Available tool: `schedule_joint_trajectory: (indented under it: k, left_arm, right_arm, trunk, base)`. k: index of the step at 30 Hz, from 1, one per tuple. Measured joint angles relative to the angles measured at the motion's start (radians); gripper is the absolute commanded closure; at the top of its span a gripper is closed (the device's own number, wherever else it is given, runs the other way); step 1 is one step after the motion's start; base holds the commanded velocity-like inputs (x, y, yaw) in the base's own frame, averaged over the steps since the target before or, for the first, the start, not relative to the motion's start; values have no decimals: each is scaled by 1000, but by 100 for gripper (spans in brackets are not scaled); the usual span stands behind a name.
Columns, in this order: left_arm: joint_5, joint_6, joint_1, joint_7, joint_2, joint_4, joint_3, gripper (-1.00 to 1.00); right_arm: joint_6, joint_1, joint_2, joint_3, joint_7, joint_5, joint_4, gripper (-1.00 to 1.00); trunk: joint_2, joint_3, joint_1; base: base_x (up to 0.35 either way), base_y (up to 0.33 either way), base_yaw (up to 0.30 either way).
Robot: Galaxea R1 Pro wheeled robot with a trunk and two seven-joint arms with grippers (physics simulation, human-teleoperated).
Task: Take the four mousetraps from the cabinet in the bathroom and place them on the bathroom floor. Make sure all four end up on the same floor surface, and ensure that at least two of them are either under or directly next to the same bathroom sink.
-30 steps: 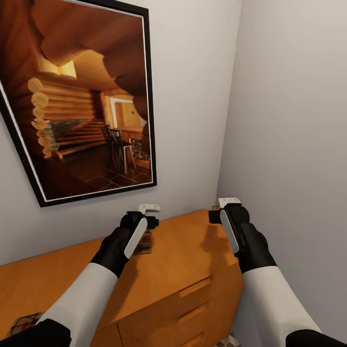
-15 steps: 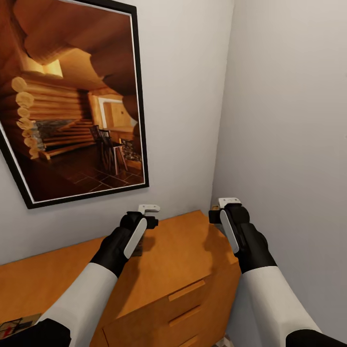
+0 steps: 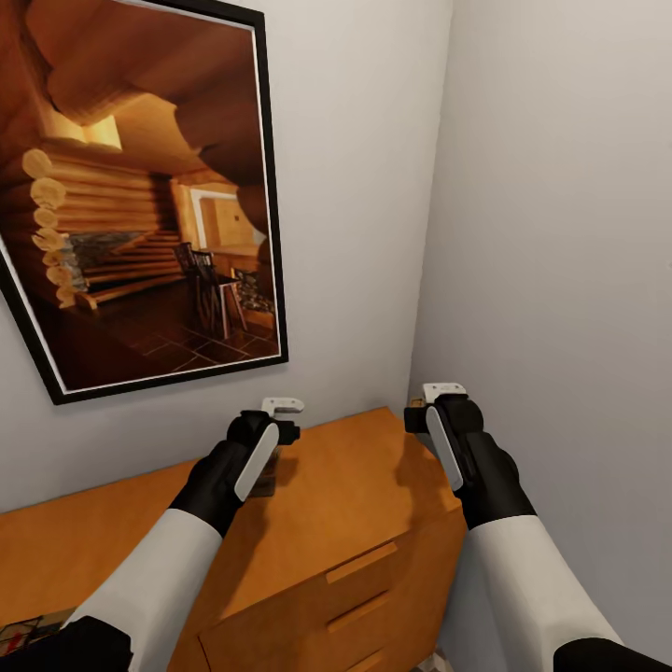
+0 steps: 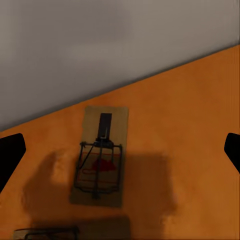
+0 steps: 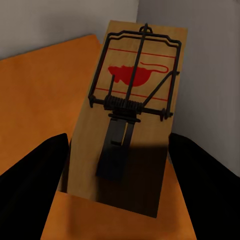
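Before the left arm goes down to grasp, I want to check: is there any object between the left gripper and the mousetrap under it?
Nothing visible does. In the left wrist view the mousetrap lies flat on the cabinet top, bare wood around it, with the open fingers at either side. Another trap's edge lies beside it, apart.

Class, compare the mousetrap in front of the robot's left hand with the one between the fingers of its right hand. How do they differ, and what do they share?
The left hand's mousetrap lies flat on the cabinet, out in front of the open left hand. The right hand's mousetrap sits between the fingers of the right hand, its far end clear of the corner wall. It looks tilted, though whether it is gripped is unclear. Both are tan boards with black wire springs and a red mark.
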Motion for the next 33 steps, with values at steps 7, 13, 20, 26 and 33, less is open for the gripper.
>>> schedule_joint_trajectory:
  k: [7, 13, 20, 26, 33]
  left_arm:
    - [8, -1, 0, -9, 41, 33, 0, -100]
    - [10, -4, 0, -10, 49, 54, -2, -100]
    - [10, -16, 0, -10, 50, 104, -2, -100]
    - [8, -32, 0, -10, 50, 134, -2, -100]
    - [8, -37, 0, -10, 48, 140, -2, -100]
  right_arm:
    - [0, 0, 0, 0, 0, 0, 0, 100]
    - [0, 0, 1, 0, 1, 0, 0, 100]
    - [0, 0, 0, 0, 0, 0, 0, 100]
    - [0, 0, 0, 0, 0, 0, 0, 100]
    - [0, 0, 0, 0, 0, 0, 0, 100]
  trunk:
    - [0, 0, 0]
    - [0, 0, 0]
    - [0, 0, 0]
    - [0, 0, 0]
    - [0, 0, 0]
  base:
    - [0, 0, 0]
    - [0, 0, 0]
    - [0, 0, 0]
    - [0, 0, 0]
    - [0, 0, 0]
